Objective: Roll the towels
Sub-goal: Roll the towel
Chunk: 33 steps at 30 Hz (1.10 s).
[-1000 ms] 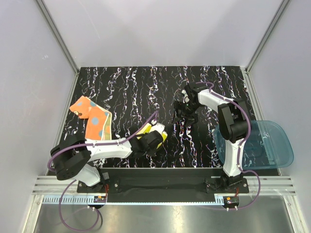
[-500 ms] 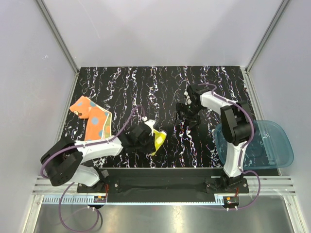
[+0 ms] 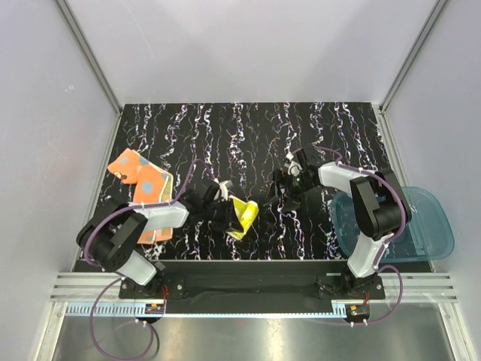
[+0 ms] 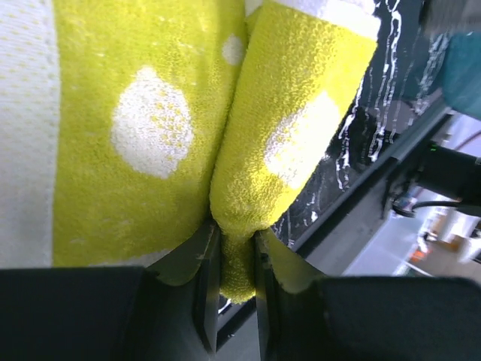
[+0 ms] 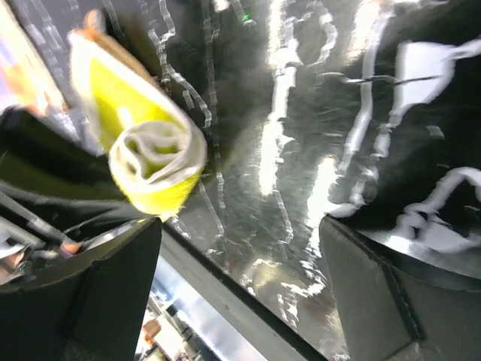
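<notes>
The left gripper (image 4: 229, 259) is closed on a fold of the yellow towel (image 4: 180, 128), which is pinched thinly between its fingers. In the top view the towel (image 3: 242, 215) is seen held near the front middle of the black marbled table (image 3: 248, 135), already wound into a loose roll. The right gripper (image 3: 288, 194) is spread wide and empty, just beside the roll. Only a small edge is caught, so the roll could be loosened or unwound if it is pulled or released too soon. The orange dotted towel (image 3: 146, 188) is lying unrolled at the left, partly under the left arm, and could be dragged by it. The blue tray (image 3: 428, 226) is well apart.
</notes>
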Each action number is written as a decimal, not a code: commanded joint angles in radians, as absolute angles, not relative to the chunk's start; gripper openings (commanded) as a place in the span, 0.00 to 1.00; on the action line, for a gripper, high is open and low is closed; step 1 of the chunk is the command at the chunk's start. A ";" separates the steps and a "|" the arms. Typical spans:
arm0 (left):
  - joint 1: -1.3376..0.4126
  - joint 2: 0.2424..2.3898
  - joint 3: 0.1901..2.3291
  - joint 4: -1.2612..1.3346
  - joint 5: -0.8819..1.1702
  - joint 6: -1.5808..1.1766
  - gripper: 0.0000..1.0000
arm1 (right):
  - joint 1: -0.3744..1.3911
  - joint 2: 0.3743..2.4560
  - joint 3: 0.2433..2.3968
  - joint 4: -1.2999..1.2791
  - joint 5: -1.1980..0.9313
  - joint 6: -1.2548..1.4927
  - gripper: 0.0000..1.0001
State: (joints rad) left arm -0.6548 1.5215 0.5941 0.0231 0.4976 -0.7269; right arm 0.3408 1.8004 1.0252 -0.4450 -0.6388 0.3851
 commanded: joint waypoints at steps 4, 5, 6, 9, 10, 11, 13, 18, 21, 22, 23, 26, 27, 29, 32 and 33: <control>-0.604 1.643 0.627 0.046 0.653 -0.775 0.00 | 0.382 1.772 0.919 -0.203 -0.779 0.462 0.88; -0.598 1.660 0.633 0.045 0.663 -0.773 0.00 | 0.390 1.773 0.913 -0.192 -0.784 0.466 0.87; -0.595 1.689 0.640 0.032 0.675 -0.770 0.00 | 0.399 1.775 0.908 -0.181 -0.785 0.474 0.86; -0.592 1.732 0.669 0.002 0.667 -0.746 0.00 | 0.439 1.784 0.902 -0.160 -0.782 0.482 0.84; -0.591 1.738 0.672 0.003 0.669 -0.741 0.00 | 0.446 1.789 0.903 -0.153 -0.779 0.483 0.84; -0.588 1.744 0.675 0.003 0.670 -0.741 0.00 | 0.452 1.792 0.904 -0.150 -0.778 0.483 0.83; -0.581 1.756 0.680 -0.020 0.678 -0.735 0.00 | 0.468 1.804 0.907 -0.143 -0.772 0.489 0.80; -0.574 1.769 0.687 -0.044 0.695 -0.718 0.00 | 0.477 1.841 0.925 -0.138 -0.759 0.500 0.70; -0.574 1.773 0.689 -0.049 0.706 -0.707 0.00 | 0.483 1.874 0.942 -0.143 -0.749 0.505 0.66; -0.574 1.775 0.689 -0.054 0.707 -0.703 0.00 | 0.486 1.882 0.949 -0.140 -0.747 0.505 0.66; -0.574 1.775 0.690 -0.057 0.706 -0.701 0.00 | 0.488 1.897 0.953 -0.137 -0.746 0.508 0.65; -0.574 1.784 0.693 -0.071 0.709 -0.690 0.00 | 0.497 1.924 0.960 -0.121 -0.742 0.521 0.64; -0.574 1.789 0.693 -0.072 0.710 -0.689 0.00 | 0.500 1.927 0.962 -0.117 -0.742 0.523 0.63; -0.574 1.792 0.695 -0.074 0.715 -0.687 0.00 | 0.503 1.936 0.962 -0.115 -0.741 0.526 0.60; -0.572 1.792 0.696 -0.075 0.716 -0.687 0.00 | 0.505 1.936 0.954 -0.114 -0.733 0.526 0.45; -0.572 1.792 0.698 -0.077 0.715 -0.686 0.00 | 0.505 1.934 0.953 -0.118 -0.732 0.525 0.42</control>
